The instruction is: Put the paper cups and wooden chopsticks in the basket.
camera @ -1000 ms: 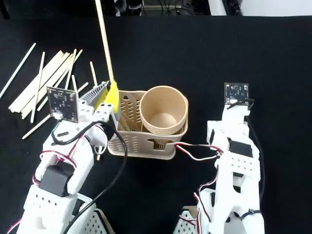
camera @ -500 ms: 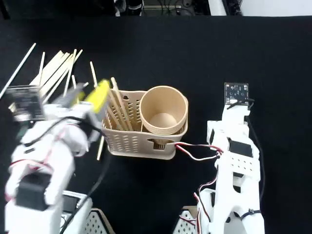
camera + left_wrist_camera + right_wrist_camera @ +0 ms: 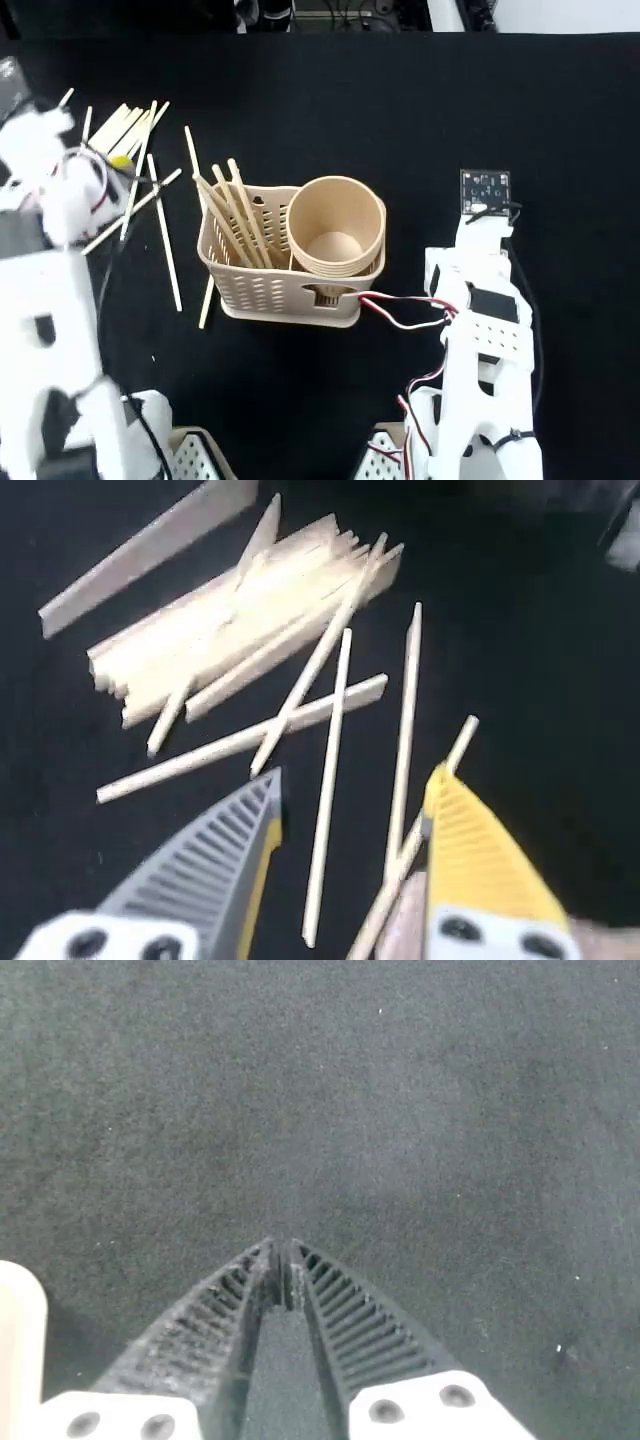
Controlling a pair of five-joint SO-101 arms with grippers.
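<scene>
While my left pincer [image 3: 355, 780] hangs open above the loose wooden chopsticks [image 3: 240, 650] scattered on the black desk [image 3: 450, 100], my right pincer [image 3: 281, 1252] sits closed and empty over bare desk near the basket [image 3: 280, 298]. Stacked paper cups [image 3: 335, 245] stand in the basket's half nearer my right arm. A bundle of leaning chopsticks [image 3: 236, 215] fills the other half.
</scene>
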